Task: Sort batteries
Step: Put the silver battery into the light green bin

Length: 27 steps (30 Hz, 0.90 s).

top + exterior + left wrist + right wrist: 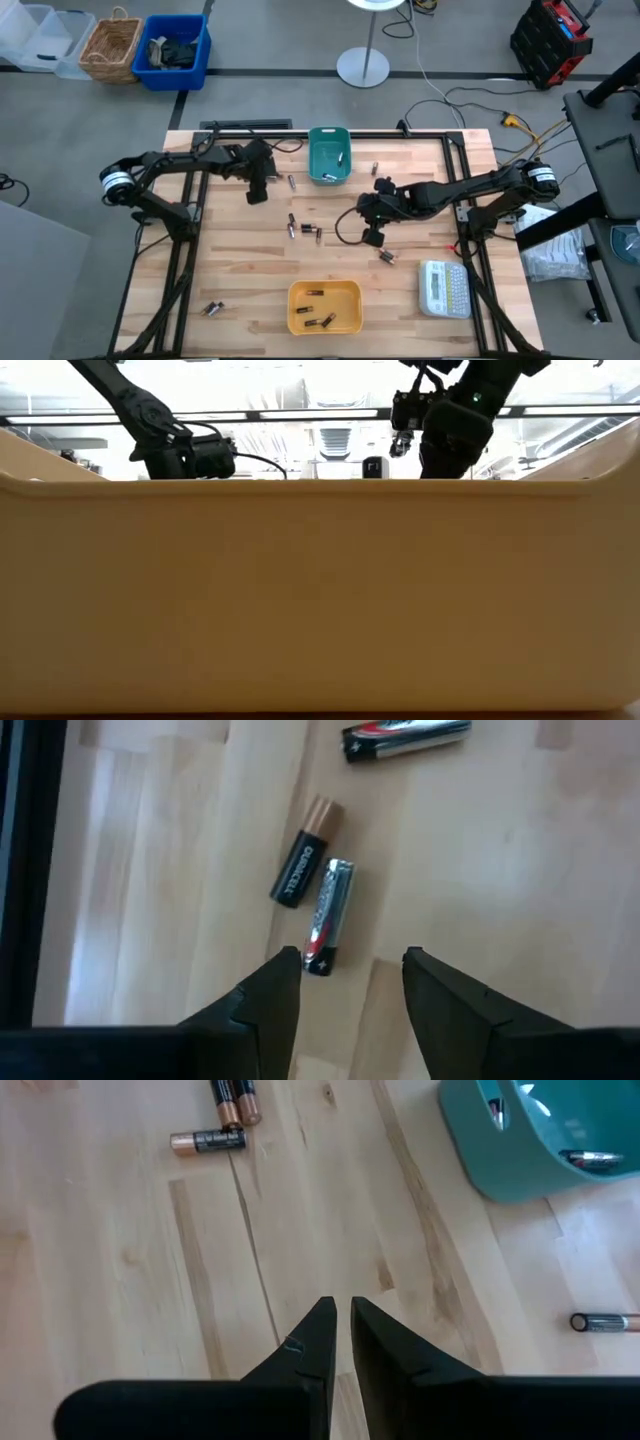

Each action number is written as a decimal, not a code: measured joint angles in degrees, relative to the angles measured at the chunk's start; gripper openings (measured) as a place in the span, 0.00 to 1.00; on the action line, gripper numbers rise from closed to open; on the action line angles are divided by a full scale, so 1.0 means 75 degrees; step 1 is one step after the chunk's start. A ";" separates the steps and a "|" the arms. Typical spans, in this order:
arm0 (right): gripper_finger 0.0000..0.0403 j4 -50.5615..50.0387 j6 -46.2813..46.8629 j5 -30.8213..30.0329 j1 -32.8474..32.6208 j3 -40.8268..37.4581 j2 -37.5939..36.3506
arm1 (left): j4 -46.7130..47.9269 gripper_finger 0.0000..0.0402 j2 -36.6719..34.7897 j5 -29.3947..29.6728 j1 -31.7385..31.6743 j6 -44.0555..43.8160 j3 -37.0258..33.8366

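Small batteries lie scattered on the wooden table: one [291,183] near my left gripper, a cluster [303,229] at mid-table, and others [387,257] [375,168] [212,308]. My left gripper [257,193] [350,965] hovers open over a silver battery [328,915] that lies beside a black-and-copper one [303,867]. The silver battery's near end lies just in front of one fingertip, and I cannot tell whether they touch. My right gripper [372,238] [341,1312] is shut, with nothing between its fingers. The teal bin [328,155] and the yellow bin [324,305] each hold some batteries.
A white label maker [444,288] lies at the near right. The yellow bin's wall [320,590] fills the low view. In the right wrist view, copper-tipped batteries [207,1142] lie ahead, the teal bin [540,1140] stands to one side, and a lone battery [605,1321] lies near it.
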<state>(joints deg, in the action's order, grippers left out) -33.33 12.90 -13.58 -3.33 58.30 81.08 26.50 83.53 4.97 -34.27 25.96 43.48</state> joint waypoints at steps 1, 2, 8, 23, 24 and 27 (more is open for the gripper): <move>0.07 0.0026 0.0008 0.0000 0.0000 -0.0053 0.0000 | 0.0006 0.39 0.0003 -0.0027 -0.0032 0.0045 0.0000; 0.07 0.0051 0.0010 0.0000 0.0000 -0.0098 0.0000 | -0.0005 0.40 0.0013 -0.0122 -0.0061 0.0087 0.0000; 0.07 0.0171 0.0015 0.0000 0.0000 -0.0181 0.0000 | -0.0174 0.40 0.0211 -0.0391 -0.0206 0.0282 0.0000; 0.07 0.0351 -0.0005 0.0000 -0.0003 -0.0181 0.0000 | -0.0362 0.40 0.0688 -0.0400 -0.0375 0.0480 0.0000; 0.07 0.0353 -0.0005 0.0000 0.0000 -0.0181 0.0000 | -0.0366 0.40 0.0718 -0.0399 -0.0387 0.0480 0.0000; 0.07 0.0358 -0.0002 0.0000 0.0000 -0.0181 0.0000 | -0.0368 0.40 0.0828 -0.0399 -0.0401 0.0480 0.0000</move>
<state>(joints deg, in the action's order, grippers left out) -30.64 12.88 -13.58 -3.33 56.95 81.08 23.74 89.74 1.98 -37.28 29.56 43.48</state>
